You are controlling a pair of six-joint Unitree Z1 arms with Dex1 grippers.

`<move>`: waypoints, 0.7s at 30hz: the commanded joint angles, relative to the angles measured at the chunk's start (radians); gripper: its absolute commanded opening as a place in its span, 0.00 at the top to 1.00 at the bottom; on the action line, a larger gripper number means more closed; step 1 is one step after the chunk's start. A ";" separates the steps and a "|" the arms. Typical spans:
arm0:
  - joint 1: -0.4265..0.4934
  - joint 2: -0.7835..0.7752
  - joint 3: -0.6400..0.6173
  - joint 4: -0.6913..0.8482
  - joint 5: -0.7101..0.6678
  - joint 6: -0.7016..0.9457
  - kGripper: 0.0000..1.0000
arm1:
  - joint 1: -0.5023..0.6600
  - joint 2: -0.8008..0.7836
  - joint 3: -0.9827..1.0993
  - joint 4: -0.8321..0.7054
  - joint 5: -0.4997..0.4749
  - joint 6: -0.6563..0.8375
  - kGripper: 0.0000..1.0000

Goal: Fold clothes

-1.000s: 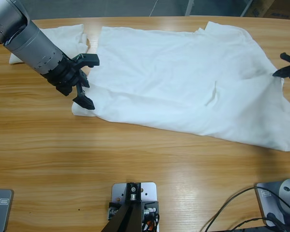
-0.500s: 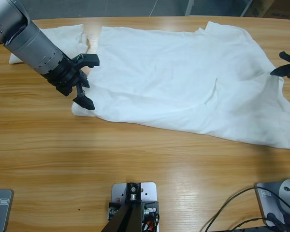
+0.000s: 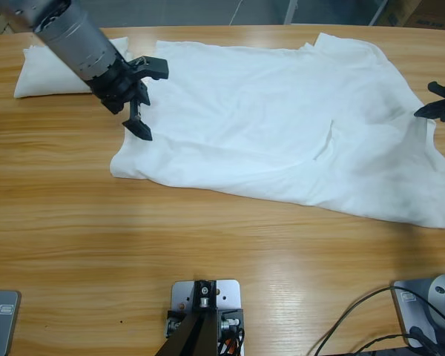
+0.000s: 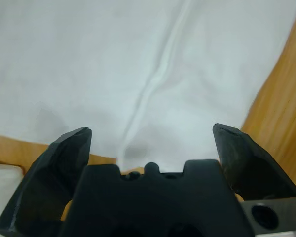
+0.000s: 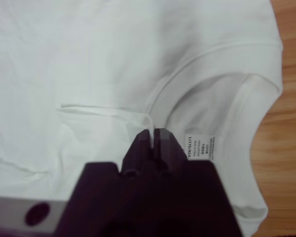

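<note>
The T-shirt (image 3: 282, 126) lies spread on the table (image 3: 208, 245), with a second folded garment (image 3: 48, 70) behind the left gripper (image 3: 144, 100), whose jaws are spread wide over the shirt's edge, holding nothing. The right gripper (image 5: 152, 136) is pinched on a fold of the shirt just beside the collar (image 5: 246, 98) — the neck label (image 5: 200, 147) next to its tip bears print too small to read.
</note>
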 commanded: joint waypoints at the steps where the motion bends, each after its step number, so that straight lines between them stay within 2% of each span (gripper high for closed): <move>1: 0.007 0.196 -0.129 0.135 0.059 0.070 0.23 | -0.016 0.024 0.031 -0.018 0.004 -0.015 1.00; 10: 0.025 0.238 -0.137 0.148 0.046 0.093 0.29 | -0.016 0.042 0.034 -0.027 -0.003 -0.018 1.00; 14: 0.026 0.237 -0.143 0.175 0.038 0.099 0.56 | -0.016 0.044 0.034 -0.027 -0.004 -0.018 1.00; 17: 0.030 0.238 -0.170 0.243 -0.014 0.165 0.95 | -0.016 0.044 0.034 -0.027 -0.005 -0.018 1.00; 18: 0.031 0.238 -0.182 0.262 -0.026 0.182 1.00 | -0.016 0.044 0.035 -0.027 -0.005 -0.018 1.00; 21: 0.029 0.238 -0.206 0.293 -0.035 0.205 1.00 | -0.016 0.044 0.036 -0.027 -0.005 -0.018 1.00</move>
